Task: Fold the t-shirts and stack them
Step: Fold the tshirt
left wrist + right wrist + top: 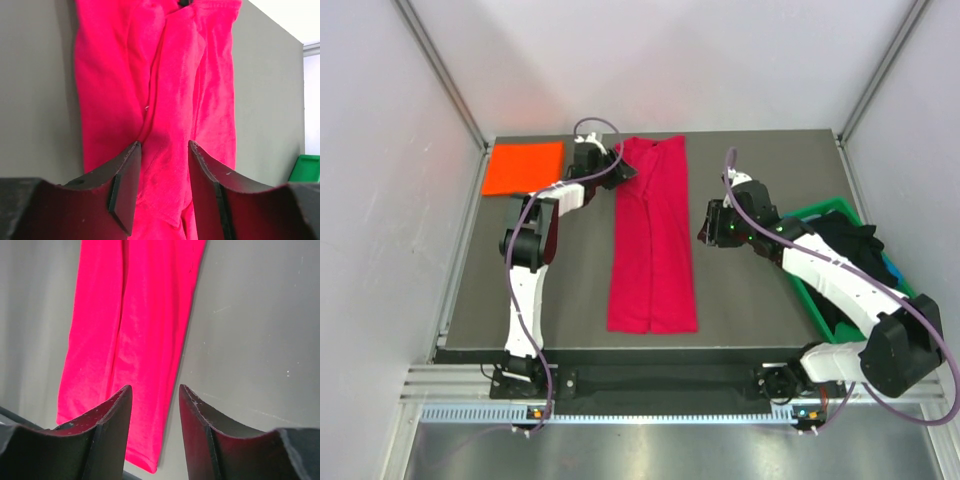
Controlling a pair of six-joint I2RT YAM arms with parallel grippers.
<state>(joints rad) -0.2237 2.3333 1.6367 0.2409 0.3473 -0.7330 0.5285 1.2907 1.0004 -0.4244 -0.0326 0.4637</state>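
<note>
Though the orange t-shirt (523, 167) lies folded at the far-left corner of the tabletop (575, 300), the red t-shirt (651, 240) is only a long strip, with left fingers (125, 185) and right fingers (107, 430) half-spread, empty.

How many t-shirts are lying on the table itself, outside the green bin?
2. The crimson t-shirt lies in a long strip mid-table; the orange t-shirt lies folded at the far left corner. The dark cloth in the green bin may hide more.
</note>
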